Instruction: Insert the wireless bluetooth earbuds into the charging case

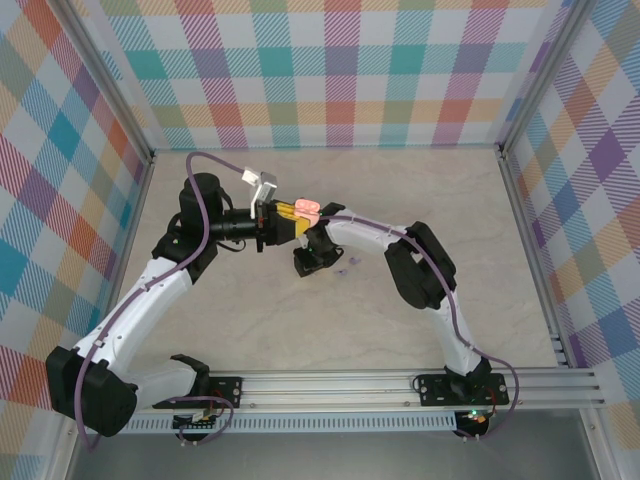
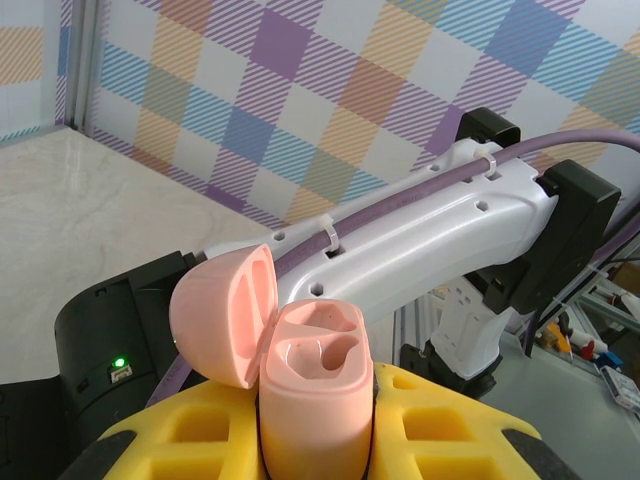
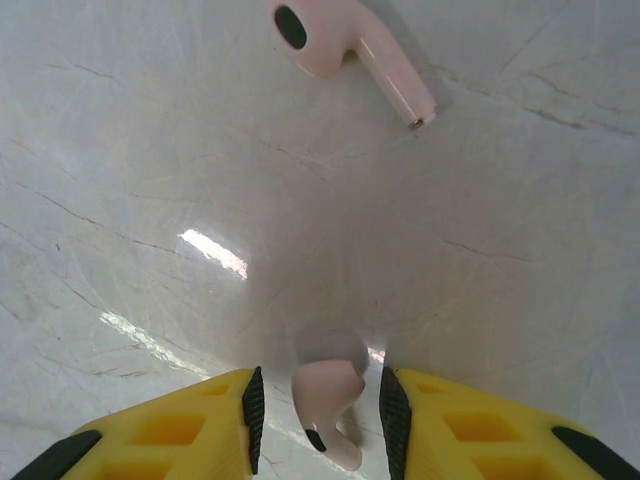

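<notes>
The left gripper [image 2: 315,445] pinches the lid-open pink charging case [image 2: 315,390]; the down-pointed right gripper [image 3: 322,408], jaws spread, straddles one earbud [image 3: 322,388], a second earbud [image 3: 350,45] lying ahead.

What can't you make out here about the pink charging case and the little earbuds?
- Top external: the tiny lilac bits, too small to tell how they lie.
- Left wrist: the lower body of the pale pink plastic charging case, hidden between the yellow fingers and cut by the bottom edge.
- Right wrist: the far pale pink earbud, the top of its head cut by the upper edge.
</notes>
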Tool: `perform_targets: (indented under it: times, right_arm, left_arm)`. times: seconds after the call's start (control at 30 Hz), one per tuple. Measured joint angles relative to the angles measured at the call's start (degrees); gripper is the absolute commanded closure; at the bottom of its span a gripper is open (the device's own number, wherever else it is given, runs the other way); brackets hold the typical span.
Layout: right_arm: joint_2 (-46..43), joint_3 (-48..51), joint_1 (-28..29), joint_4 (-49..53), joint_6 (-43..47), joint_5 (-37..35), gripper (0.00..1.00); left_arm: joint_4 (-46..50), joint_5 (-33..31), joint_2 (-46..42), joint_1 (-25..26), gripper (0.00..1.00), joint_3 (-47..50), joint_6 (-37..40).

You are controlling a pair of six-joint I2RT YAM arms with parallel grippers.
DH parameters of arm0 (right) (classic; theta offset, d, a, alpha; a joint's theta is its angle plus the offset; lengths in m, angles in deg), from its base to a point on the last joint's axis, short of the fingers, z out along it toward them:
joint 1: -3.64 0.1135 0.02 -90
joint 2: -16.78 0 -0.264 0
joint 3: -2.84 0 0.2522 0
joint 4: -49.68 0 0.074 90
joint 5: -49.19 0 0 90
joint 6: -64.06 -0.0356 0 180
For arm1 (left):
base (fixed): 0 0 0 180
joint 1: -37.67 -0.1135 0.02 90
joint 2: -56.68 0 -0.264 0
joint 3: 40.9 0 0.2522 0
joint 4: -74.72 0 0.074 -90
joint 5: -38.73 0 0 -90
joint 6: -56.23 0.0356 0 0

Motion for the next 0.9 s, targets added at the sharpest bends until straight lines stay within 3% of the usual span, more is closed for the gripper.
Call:
perform_targets:
  times: [0.9]
  right_arm:
    - [1.57,-2.43,2.60,2.36,2.14,-7.65,0.70]
  left_arm:
    - [-0.02,0.00,0.00,0.00,0.90,0.04,0.00]
